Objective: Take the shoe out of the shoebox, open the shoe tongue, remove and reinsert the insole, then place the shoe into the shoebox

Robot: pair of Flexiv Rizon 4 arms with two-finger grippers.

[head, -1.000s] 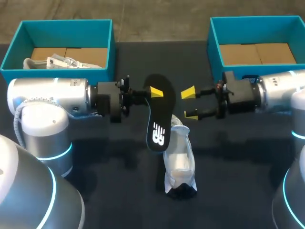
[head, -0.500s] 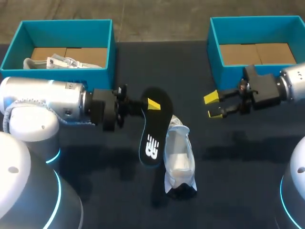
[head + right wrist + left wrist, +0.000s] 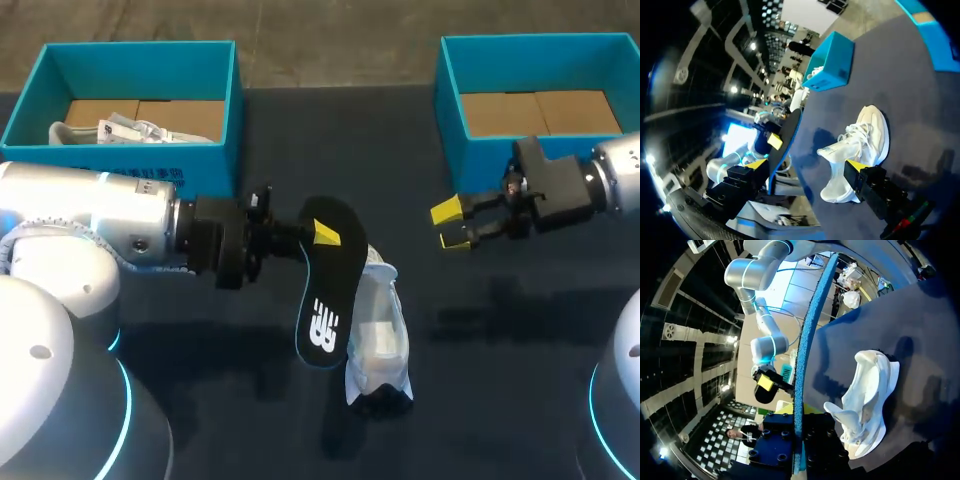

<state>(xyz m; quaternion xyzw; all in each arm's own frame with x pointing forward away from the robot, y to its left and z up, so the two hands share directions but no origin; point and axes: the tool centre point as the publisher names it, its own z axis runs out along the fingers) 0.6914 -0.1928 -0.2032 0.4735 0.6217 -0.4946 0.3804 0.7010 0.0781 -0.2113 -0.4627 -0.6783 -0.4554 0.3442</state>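
Insole point(image 3: 328, 285) is out of the shoe point(image 3: 377, 335), pinched firmly in the left tool point(image 3: 322, 232) alone, at the shoe's 10 o'clock. The right tool point(image 3: 450, 225) has drawn back toward 3 o'clock, fingers apart and empty, so reinsertion looks next. Nothing steadies the shoe, which lies at the counter's point(image 3: 500, 350) 6 o'clock. The left shoebox point(image 3: 120, 157) at 10 o'clock and the right shoebox point(image 3: 450, 110) at 2 o'clock stand well clear.

Even overhead light falls on the dark surface point(image 3: 500, 350) in the head view, leaving soft, faint shadows under the left arm point(image 3: 100, 215), whose silver shell carries a pale sheen. In both wrist views the white shoe point(image 3: 378, 340) shows bright against the dim surface, with darker shadows beside it, and small overhead lamps flare.
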